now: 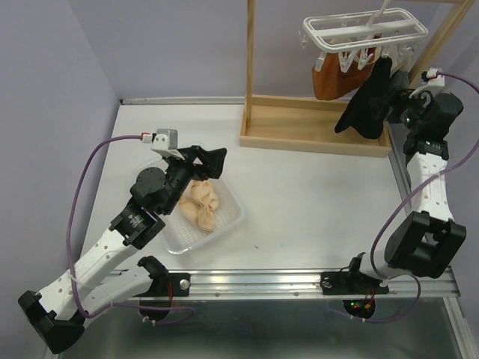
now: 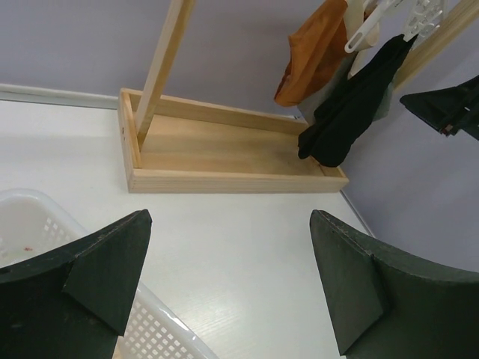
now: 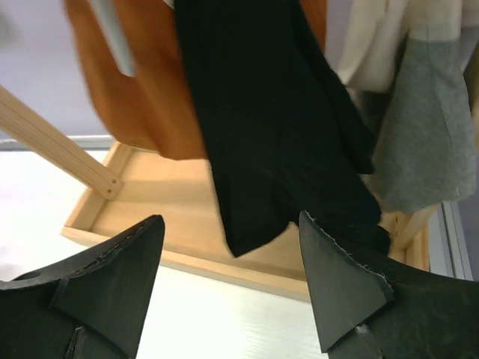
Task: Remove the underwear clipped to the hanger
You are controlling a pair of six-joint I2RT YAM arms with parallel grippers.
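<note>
Right wrist: grey underwear (image 3: 430, 142) behind black underwear (image 3: 277, 127) (also seen from top external); right pincer (image 3: 229, 224) spread, left pincer (image 2: 230, 217) spread

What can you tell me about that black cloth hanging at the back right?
The black underwear is soft-looking, matte, limp cloth, hanging in long folds from the white hanger. It dangles over the wooden tray, beside a rust-orange piece and a grey piece. The right gripper, jaws open, faces its lower end.

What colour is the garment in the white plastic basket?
Cream-beige limp cloth garment; best in top external view.
</note>
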